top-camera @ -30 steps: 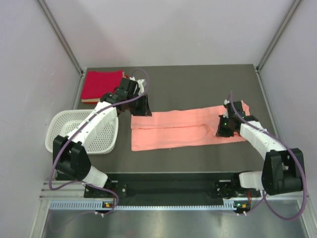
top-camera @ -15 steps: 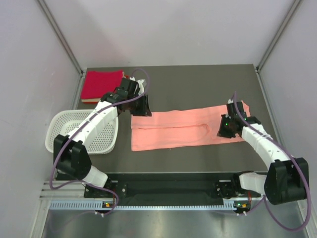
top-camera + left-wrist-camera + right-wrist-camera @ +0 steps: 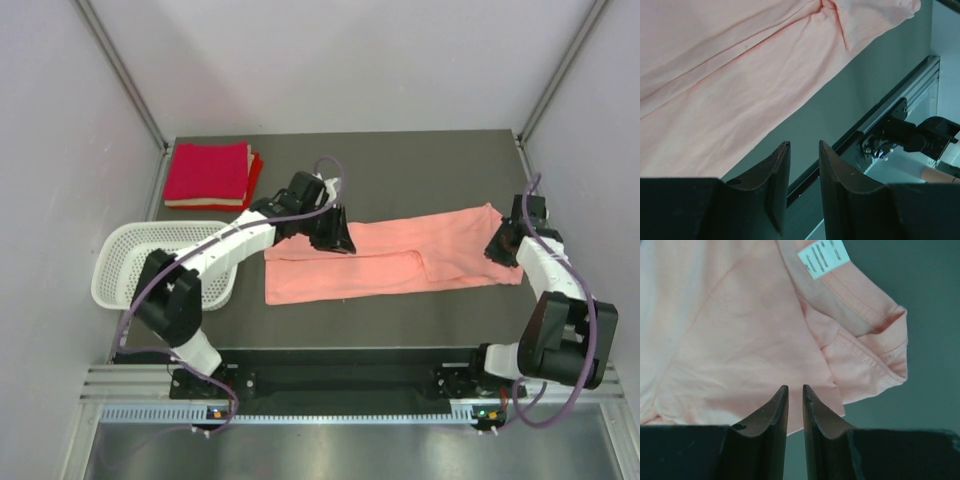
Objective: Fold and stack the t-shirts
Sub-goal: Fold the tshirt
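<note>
A salmon-pink t-shirt lies folded lengthwise into a long strip across the middle of the table. Its white tag shows near the right end. My left gripper hovers over the strip's far edge, left of centre, open with nothing between its fingers. My right gripper sits just above the strip's right end. Its jaws stand a narrow gap apart, with cloth under them but not between them. Crimson folded t-shirts are stacked at the back left corner.
A white perforated basket stands at the left edge, partly under my left arm. The table's front rail runs along the near side. Grey walls close in the back and both sides.
My left gripper swung right from the strip's far left corner to over its far edge. The right gripper opened, let go of the cloth and drew back to the strip's right end.
</note>
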`<state>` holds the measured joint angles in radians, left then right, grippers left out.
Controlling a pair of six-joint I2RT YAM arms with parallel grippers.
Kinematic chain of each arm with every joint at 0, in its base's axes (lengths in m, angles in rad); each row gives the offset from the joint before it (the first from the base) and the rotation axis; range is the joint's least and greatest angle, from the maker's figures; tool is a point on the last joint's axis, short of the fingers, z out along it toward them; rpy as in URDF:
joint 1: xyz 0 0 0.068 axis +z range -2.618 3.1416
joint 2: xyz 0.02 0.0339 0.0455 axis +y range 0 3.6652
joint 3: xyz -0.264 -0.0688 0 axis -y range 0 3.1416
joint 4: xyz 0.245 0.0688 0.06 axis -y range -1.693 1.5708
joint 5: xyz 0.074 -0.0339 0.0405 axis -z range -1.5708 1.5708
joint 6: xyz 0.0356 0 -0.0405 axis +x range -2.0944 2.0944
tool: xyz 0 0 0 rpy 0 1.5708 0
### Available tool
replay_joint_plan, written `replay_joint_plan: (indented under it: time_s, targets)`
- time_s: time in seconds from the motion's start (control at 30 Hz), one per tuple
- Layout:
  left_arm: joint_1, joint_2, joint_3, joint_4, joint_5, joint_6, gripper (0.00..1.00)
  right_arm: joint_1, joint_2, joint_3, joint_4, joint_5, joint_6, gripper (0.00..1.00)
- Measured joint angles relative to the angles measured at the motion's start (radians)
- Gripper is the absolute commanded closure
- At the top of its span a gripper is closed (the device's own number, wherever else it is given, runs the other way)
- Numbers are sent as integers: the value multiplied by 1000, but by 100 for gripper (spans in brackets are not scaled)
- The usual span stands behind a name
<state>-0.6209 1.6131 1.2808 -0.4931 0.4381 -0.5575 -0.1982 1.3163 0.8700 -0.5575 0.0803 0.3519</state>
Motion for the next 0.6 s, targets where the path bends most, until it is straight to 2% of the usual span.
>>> replay_joint_plan:
  time_s: [0.2, 0.3, 0.5, 0.6]
  targets:
    - [0, 114, -64, 53, -54, -84, 65, -62, 117, -132, 124, -42, 0, 83]
    - [23, 137, -122, 46, -120, -108, 65, -71, 131, -136, 180, -48, 0, 83]
    - [100, 146, -232, 35, -222, -135, 66, -73, 128, -134, 182, -49, 11, 83]
    - [109, 142, -237, 32, -247, -145, 67, -72, 100, -121, 156, -76, 12, 85]
